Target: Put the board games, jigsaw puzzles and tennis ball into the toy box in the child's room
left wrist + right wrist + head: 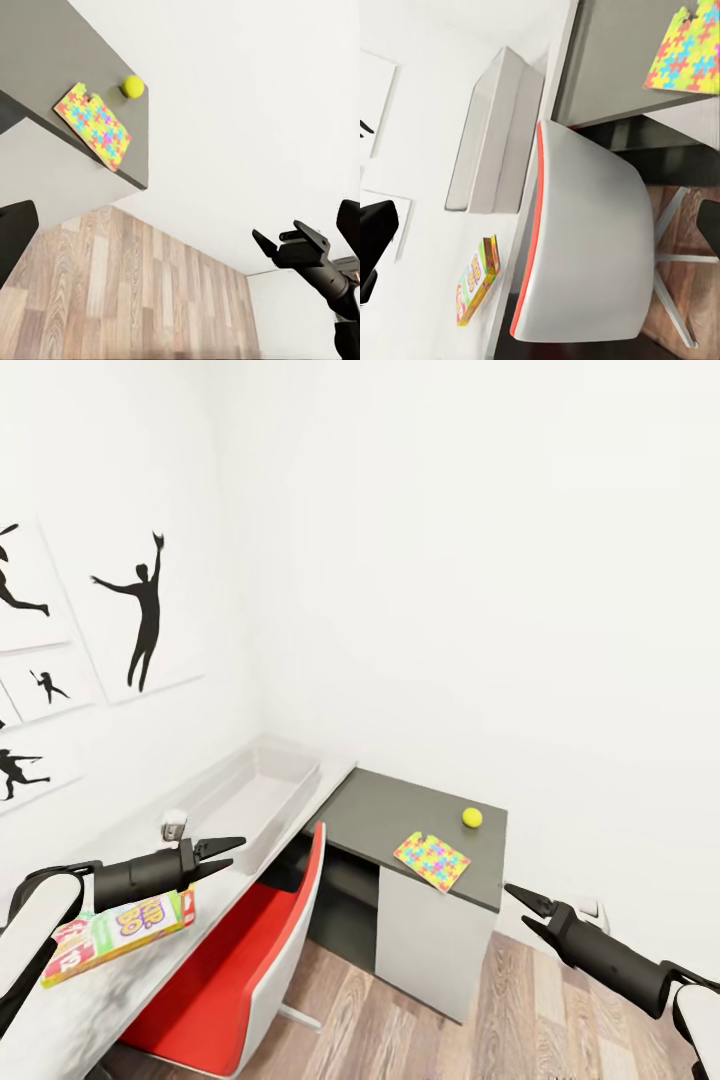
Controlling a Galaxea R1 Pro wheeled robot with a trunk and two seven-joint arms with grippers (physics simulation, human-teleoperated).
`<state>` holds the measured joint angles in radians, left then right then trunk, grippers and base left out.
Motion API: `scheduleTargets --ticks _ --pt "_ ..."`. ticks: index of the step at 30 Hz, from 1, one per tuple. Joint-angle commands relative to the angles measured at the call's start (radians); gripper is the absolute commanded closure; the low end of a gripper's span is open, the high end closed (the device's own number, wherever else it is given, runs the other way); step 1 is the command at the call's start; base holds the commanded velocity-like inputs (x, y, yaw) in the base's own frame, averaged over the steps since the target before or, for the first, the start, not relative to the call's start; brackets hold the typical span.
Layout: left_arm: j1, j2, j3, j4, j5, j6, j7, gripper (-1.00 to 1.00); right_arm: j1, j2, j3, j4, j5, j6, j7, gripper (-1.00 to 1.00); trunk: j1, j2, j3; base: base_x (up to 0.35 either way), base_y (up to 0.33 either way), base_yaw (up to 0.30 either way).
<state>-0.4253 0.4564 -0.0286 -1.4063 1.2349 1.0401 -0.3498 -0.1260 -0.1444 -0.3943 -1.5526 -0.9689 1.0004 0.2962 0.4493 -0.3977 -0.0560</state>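
The toy box (262, 792) stands on the pale table (100, 1000) by the wall, and no toy shows inside it. One board game (120, 932), the Skip-Bo one, lies on the table under the left gripper (228, 853). One jigsaw puzzle (432, 860) and one tennis ball (472, 817) lie on the dark section. Both the left gripper and the right gripper (526, 913) are wide open and hold nothing. One red chair (250, 960) stands at the table.
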Motion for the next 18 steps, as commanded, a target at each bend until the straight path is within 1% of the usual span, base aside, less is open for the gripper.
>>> scheduleTargets --ticks 1,18 --pt "-0.001 0.001 -0.001 0.0 -0.008 0.001 -0.009 -1.0 -0.001 0.0 -0.001 0.0 0.01 0.004 0.01 -1.0 0.001 -0.002 -0.002 0.0 0.0 -0.255" --pt "-0.001 0.0 -0.001 0.001 -0.01 -0.001 -0.009 -1.0 -0.001 0.0 -0.001 0.033 0.009 -0.024 0.011 -1.0 0.001 -0.002 0.004 0.0 0.0 -0.257"
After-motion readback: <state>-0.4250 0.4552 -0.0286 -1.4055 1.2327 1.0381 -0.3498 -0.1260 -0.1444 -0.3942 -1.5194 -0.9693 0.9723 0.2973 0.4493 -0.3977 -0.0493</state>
